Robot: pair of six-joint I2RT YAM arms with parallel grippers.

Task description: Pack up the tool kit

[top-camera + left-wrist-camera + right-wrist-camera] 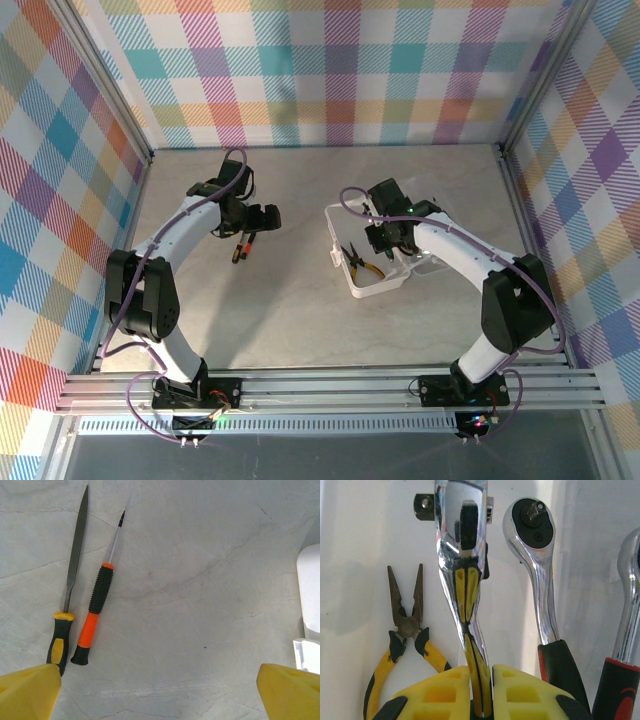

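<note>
The tool kit's whitish case (358, 288) lies open right of centre, with yellow-handled pliers (362, 263) inside. My right gripper (392, 238) hovers over the case. In the right wrist view it (481, 674) is shut on the handle of a chrome ratchet (462, 565), held above the case floor (355, 555) between the pliers (406, 625) and a second ratchet (536, 565). My left gripper (262, 218) is open with nothing between its fingers (27, 692). It hangs over the table just right of an orange-and-black screwdriver (97, 600) and a yellow-handled file (70, 580).
A third ratchet with a red-and-black grip (625, 630) lies at the right side of the case. The case's white edge (310, 595) shows at the right of the left wrist view. Plaid walls and metal posts (150, 150) enclose the table.
</note>
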